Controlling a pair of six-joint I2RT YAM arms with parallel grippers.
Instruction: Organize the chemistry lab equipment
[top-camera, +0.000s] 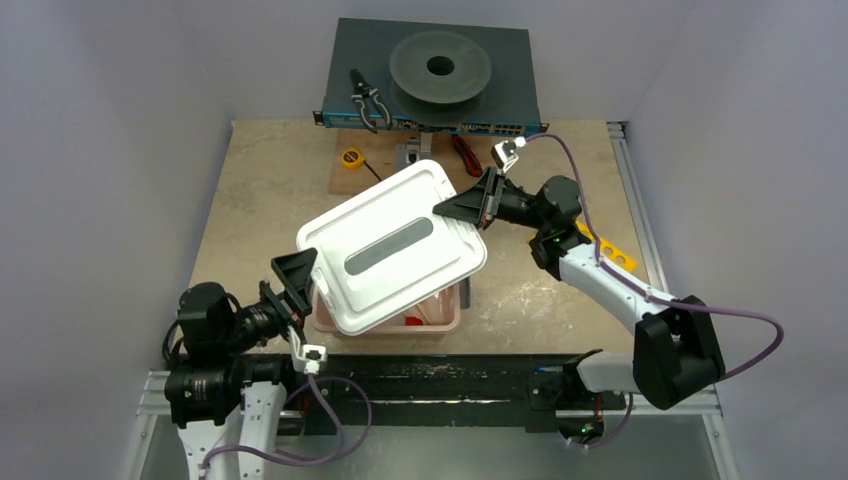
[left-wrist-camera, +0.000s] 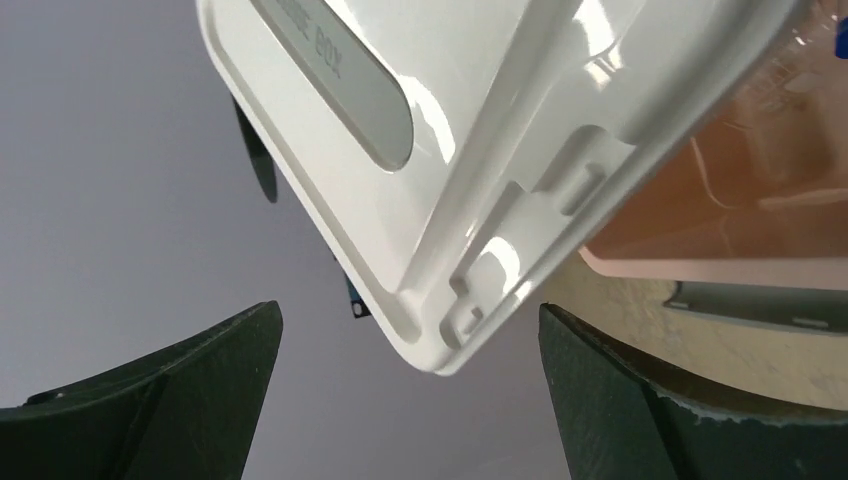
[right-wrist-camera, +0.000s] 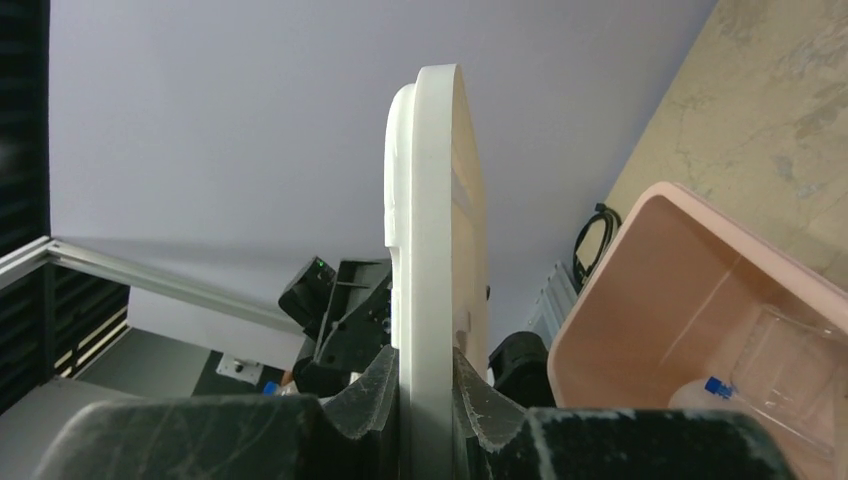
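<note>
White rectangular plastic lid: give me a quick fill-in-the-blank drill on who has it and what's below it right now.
1. The white rectangular plastic lid is gripped at its edge by the ___ arm's end effector.
2. The left end effector is ___, with the lid's corner between its fingers.
3. Inside the translucent pink plastic box below the lid, the right wrist view shows a small cap coloured ___.

Missing words: right; open; blue.

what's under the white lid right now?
The pink bin, mostly covered in the top view. The right wrist view shows a blue cap and a clear container inside it. The lid, clamped in the right gripper, hides some of the rest of the contents.
</note>
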